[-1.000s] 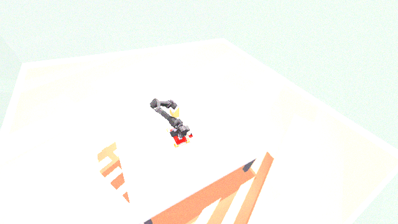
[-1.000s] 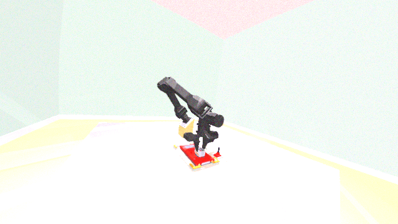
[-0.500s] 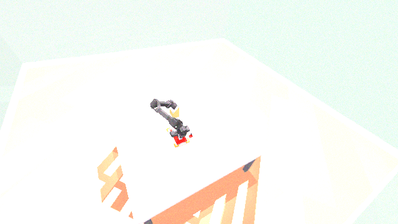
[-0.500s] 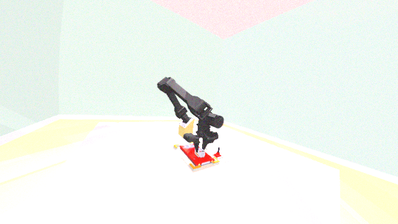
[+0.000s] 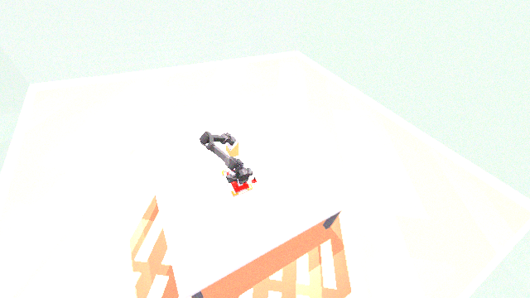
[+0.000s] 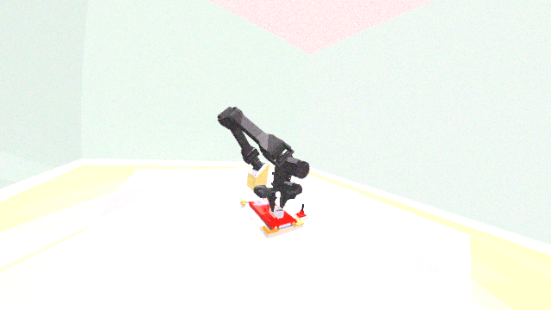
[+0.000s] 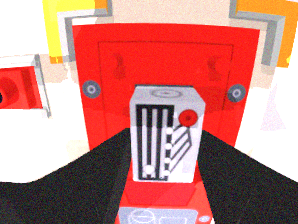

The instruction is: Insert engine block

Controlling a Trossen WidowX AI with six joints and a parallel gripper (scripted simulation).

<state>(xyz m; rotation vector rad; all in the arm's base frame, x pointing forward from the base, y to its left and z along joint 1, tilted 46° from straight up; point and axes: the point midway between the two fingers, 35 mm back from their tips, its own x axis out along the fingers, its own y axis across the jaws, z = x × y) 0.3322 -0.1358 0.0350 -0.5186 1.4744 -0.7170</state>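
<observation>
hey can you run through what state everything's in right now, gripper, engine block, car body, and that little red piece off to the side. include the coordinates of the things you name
Gripper (image 5: 242, 182) (image 6: 276, 208) (image 7: 165, 150): shut on the engine block.
Engine block (image 6: 276, 213) (image 7: 167, 135): upright between the fingers; seating depth cannot be told.
Car body (image 5: 241, 187) (image 6: 281, 222) (image 7: 165, 55): under the gripper, opening mostly hidden.
Small red piece (image 5: 254, 180) (image 6: 301, 213) (image 7: 22, 87): beside the car body, apart from the gripper.

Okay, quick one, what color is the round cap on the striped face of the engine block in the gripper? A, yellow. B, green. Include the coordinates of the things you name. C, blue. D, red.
D: the wrist view shows a red round cap (image 7: 188, 118) near the upper corner of the engine block's (image 7: 150, 172) (image 6: 276, 213) striped face.
</observation>
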